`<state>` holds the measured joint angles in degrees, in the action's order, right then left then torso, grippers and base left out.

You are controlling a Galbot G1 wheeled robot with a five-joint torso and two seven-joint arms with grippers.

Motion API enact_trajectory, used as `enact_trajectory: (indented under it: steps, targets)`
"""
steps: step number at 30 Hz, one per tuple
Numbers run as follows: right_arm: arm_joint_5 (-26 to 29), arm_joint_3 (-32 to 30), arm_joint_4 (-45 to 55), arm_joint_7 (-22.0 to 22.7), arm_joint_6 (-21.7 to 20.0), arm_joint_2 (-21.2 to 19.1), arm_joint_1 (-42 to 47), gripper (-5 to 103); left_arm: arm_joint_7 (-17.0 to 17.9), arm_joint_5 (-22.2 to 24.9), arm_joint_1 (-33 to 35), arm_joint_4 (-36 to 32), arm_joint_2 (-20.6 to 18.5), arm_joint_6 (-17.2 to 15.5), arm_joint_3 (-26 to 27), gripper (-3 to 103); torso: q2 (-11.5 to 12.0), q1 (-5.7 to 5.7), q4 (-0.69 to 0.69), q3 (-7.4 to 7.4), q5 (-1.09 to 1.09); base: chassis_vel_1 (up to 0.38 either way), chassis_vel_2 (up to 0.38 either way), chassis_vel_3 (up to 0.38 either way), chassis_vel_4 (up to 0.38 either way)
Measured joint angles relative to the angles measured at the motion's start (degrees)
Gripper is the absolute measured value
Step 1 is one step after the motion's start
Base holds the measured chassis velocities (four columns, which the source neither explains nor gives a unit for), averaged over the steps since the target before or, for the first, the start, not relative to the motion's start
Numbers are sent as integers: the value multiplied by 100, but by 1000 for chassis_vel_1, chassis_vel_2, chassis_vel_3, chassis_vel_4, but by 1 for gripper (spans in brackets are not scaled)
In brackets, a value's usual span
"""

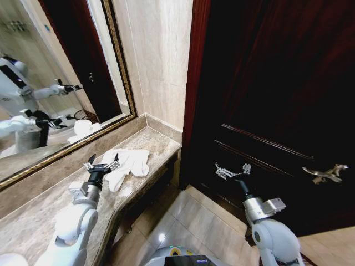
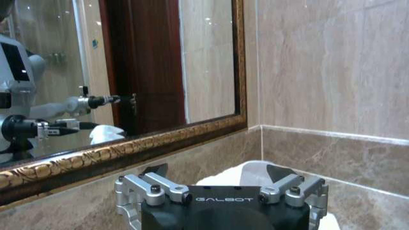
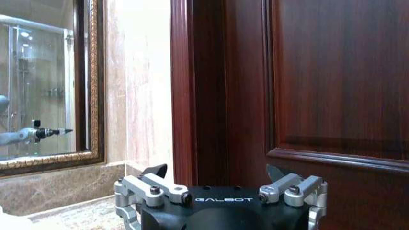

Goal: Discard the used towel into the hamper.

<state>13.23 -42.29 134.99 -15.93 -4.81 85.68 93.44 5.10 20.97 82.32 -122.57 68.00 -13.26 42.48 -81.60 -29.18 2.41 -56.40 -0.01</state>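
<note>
The left pincer [image 1: 102, 164] hovers wide open just near of the white towel [image 1: 130, 162] on the marble surface [image 1: 33, 221], while the right pincer [image 1: 233, 170], also wide open, hangs before the dark door [image 1: 277, 100].

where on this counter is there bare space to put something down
The marble counter is bare between the mirror frame and the left arm, nearer the robot. The far end by the wall corner is crowded: the white towel lies there, the left gripper at its edge, jaws open. The right gripper hangs before the door.
</note>
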Motion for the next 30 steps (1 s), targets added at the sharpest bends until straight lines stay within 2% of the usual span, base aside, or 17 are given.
enact_trajectory:
  steps: [15, 21, 23, 30]
  targets:
    - [-140, 52, -140, -67, -36, -84, -138, 100, -157, 249, -383, 402, -224, -54, -214, 100, 0, 0, 0, 0, 1, 0, 0, 0, 0]
    - [-182, 73, -149, -67, -84, -83, -206, 100, -151, 578, -528, 480, -326, -352, -301, 100, 0, 0, 0, 0, 1, 0, 0, 0, 0]
    - [-194, 78, -164, -66, -90, -83, -223, 100, -141, 746, -644, 493, -415, -560, -404, 100, 0, 0, 0, 0, 1, 0, 0, 0, 0]
    - [-204, 63, -211, -62, -86, -97, -229, 100, -119, 903, -860, 627, -506, -768, -675, 100, 0, 0, 0, 0, 1, 0, 0, 0, 0]
